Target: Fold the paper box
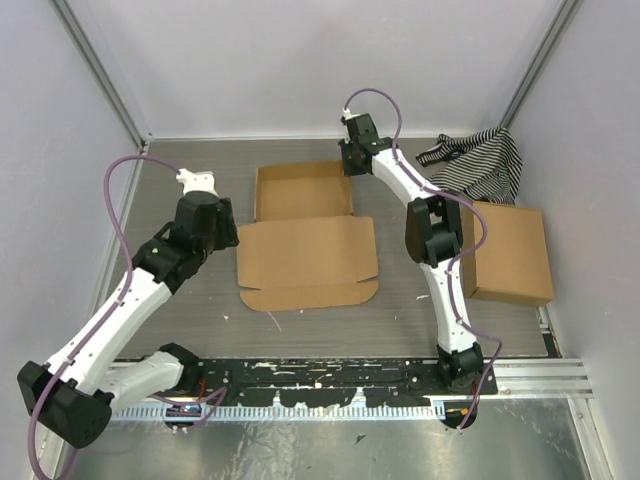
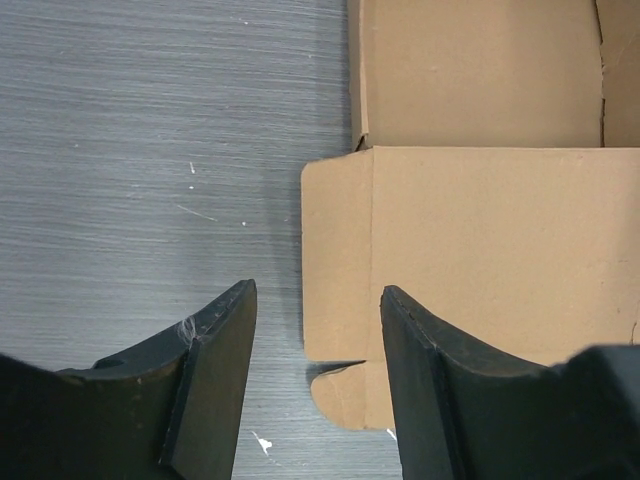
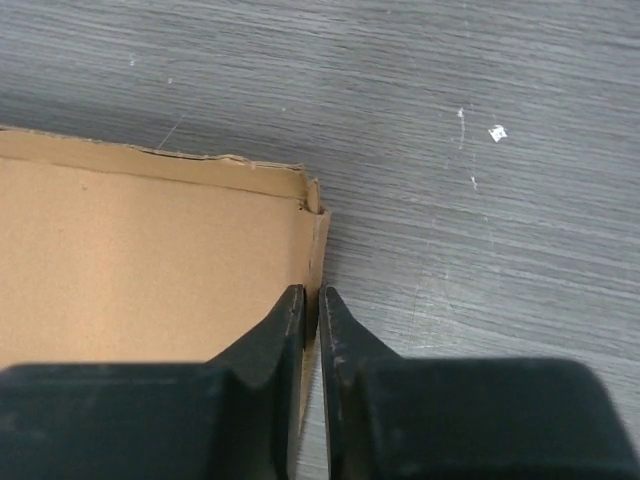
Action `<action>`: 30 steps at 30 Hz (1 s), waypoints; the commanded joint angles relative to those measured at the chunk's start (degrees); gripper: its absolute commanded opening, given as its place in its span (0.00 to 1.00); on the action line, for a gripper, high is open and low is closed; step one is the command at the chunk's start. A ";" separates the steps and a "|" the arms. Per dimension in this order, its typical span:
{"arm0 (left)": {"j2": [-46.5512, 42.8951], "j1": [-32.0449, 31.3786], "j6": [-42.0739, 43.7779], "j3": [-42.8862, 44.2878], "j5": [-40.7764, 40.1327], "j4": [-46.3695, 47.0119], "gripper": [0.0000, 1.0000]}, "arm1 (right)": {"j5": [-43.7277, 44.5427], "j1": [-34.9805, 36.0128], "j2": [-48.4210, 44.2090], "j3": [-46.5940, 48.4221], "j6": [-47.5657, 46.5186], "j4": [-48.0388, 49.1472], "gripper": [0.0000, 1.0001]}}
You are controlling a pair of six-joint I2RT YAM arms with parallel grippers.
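The paper box (image 1: 305,235) lies mid-table: a shallow tray with raised walls at the back and a flat lid panel with rounded tabs toward the front. My right gripper (image 1: 349,160) is at the tray's right wall and is shut on that wall (image 3: 317,250), one finger inside and one outside. My left gripper (image 1: 224,225) hovers open just left of the lid panel; in the left wrist view the gripper (image 2: 315,300) frames the lid's left side flap (image 2: 337,260) and a rounded tab (image 2: 345,395).
A squarish, larger brown cardboard box (image 1: 510,253) sits at the right, close to the right arm. A black-and-white striped cloth (image 1: 478,162) lies at the back right. White walls enclose the table at the back and sides.
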 commanded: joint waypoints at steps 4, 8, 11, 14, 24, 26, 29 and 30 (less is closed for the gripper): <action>2.10 0.18 -0.83 -0.65 2.75 4.12 0.59 | 5.23 -2.07 -5.42 -6.92 12.84 -3.87 0.01; 3.15 0.19 -1.50 -0.37 3.47 4.99 0.59 | -1.77 -2.66 -16.36 -23.11 19.42 -0.83 0.01; 3.89 0.15 -2.42 -0.55 4.24 5.95 0.58 | -9.28 -1.26 -26.66 -38.20 23.91 5.39 0.19; 4.48 0.19 -3.38 -0.64 5.50 6.29 0.58 | -11.86 2.50 -36.90 -48.65 24.75 7.44 0.37; 1.96 0.17 -4.70 -3.61 6.42 8.05 0.57 | 2.06 6.52 -43.35 -40.86 2.87 -0.13 0.57; 1.70 0.18 -4.61 -3.42 6.14 7.31 0.57 | 2.09 6.47 -39.06 -35.49 1.27 -0.31 0.60; 1.16 0.17 -4.30 -3.39 5.96 7.06 0.57 | -5.01 6.64 -32.97 -30.86 -1.53 3.10 0.62; 0.88 0.19 -4.08 -3.32 5.84 6.89 0.57 | -7.81 6.81 -31.00 -29.46 -3.44 3.90 0.62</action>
